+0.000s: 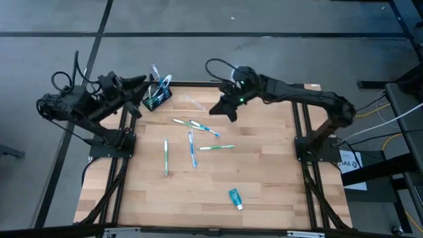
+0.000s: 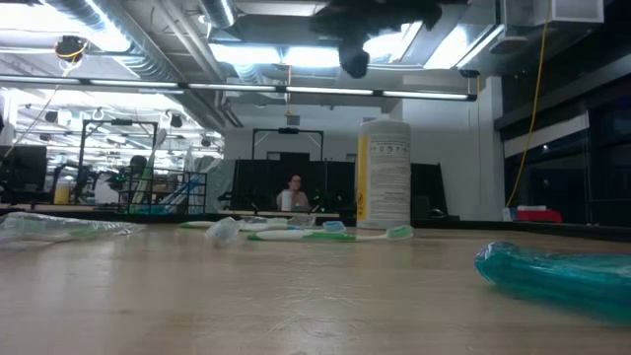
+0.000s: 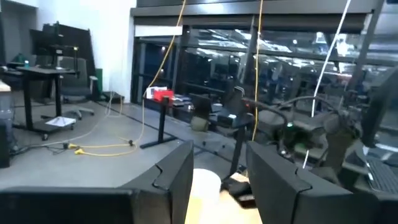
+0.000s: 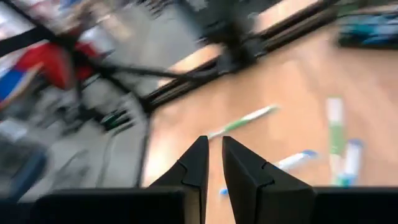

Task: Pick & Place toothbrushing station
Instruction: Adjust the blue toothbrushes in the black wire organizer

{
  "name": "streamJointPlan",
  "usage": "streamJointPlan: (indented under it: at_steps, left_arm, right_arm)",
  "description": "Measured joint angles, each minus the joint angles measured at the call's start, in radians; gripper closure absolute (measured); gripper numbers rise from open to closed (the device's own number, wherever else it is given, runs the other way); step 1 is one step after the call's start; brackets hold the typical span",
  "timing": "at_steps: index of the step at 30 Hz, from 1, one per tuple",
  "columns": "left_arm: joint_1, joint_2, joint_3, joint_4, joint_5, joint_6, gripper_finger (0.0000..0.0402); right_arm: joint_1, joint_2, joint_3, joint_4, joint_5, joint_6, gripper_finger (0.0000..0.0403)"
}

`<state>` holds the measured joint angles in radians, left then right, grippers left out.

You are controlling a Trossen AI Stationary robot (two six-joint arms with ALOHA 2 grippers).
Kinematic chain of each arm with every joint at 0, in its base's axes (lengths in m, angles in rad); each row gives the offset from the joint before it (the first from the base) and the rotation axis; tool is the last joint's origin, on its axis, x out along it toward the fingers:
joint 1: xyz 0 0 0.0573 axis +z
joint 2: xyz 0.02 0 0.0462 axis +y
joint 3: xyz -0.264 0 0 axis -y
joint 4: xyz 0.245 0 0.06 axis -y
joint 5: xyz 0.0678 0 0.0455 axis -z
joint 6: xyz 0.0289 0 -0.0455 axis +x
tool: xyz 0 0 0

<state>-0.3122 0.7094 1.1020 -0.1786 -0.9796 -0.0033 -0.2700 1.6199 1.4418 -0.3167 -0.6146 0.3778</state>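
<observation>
Black and block-shaped, the slotted toothbrushing station (image 1: pixel 157 98) stands at the far left corner of the pale wooden slatted counter (image 1: pixel 264 178), with a few brushes upright in it. The left tool (image 1: pixel 141 87) hangs well above the counter near the station, its two dark fingers (image 3: pixel 177 180) set moderately apart; they do not touch the block, and the left wrist view shows only a white cylindrical cup (image 3: pixel 204 185) between them. The right tool (image 1: pixel 225 109) hangs above the far middle of the counter, its fingers (image 4: pixel 198 165) a narrow slit apart and holding nothing. Loose toothbrushes (image 1: pixel 192 149) with white, blue and green handles lie scattered mid-counter, and a teal toothpaste tube (image 1: pixel 235 198) lies near the front. Judged step: approach and grasp of the station by the left arm, not yet a lift. The next move calls for squaring the fingers across the block's narrow sides, closing firmly, and keeping it level so the standing brushes do not spill.
</observation>
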Motion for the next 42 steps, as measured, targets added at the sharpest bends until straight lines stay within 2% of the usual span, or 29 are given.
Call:
streamJointPlan:
  at_steps: [2, 5, 8, 11, 12, 16, 18, 21, 25, 29, 33, 42]
  left_arm:
    - [-0.013, 0.002, 0.001, -0.045, -0.039, 0.003, 0.0261]
    - [-0.026, 0.028, 0.001, -0.166, -0.161, -0.001, 0.0261]
    - [-0.017, 0.062, 0.001, -0.293, -0.230, -0.025, 0.0261]
    - [0.058, 0.111, 0.001, -0.389, -0.219, -0.068, 0.0261]
    - [0.102, 0.127, 0.008, -0.443, -0.179, -0.111, 0.0261]
    - [0.360, 0.240, 0.092, -0.770, 0.088, -0.333, 0.0261]
    - [0.502, 0.313, 0.135, -0.909, 0.224, -0.376, 0.0261]
    - [0.690, 0.395, 0.199, -0.952, 0.379, -0.384, 0.0261]
    - [0.960, 0.442, 0.315, -0.863, 0.643, -0.324, 0.0261]
    - [1.141, 0.527, 0.437, -0.869, 0.732, -0.246, 0.0261]
    - [1.226, 0.659, 0.556, -0.974, 0.877, -0.178, 0.0261]
    - [1.298, 0.966, 0.722, -1.175, 0.899, -0.085, 0.0261]
  right_arm:
    - [0.009, 0.007, -0.001, 0.058, -0.100, -0.050, 0.0353]
    - [0.056, -0.041, -0.001, 0.237, -0.165, -0.078, 0.0353]
    - [0.074, -0.118, 0.002, 0.334, -0.149, -0.067, 0.0353]
    - [0.070, -0.186, 0.002, 0.265, -0.059, -0.071, 0.0353]
    - [0.070, -0.203, 0.002, 0.251, -0.030, -0.072, 0.0353]
    - [0.073, -0.260, 0.002, 0.218, 0.026, -0.079, 0.0353]
    - [0.073, -0.270, 0.002, 0.215, 0.058, -0.079, 0.0353]
    - [0.082, -0.276, 0.001, 0.212, 0.117, -0.080, 0.0353]
    - [0.104, -0.277, 0.000, 0.218, 0.145, -0.082, 0.0353]
    - [0.136, -0.277, 0.001, 0.218, 0.200, -0.098, 0.0353]
    - [0.164, -0.277, 0.000, 0.220, 0.244, -0.099, 0.0353]
    - [0.193, -0.280, 0.001, 0.226, 0.270, -0.101, 0.0353]
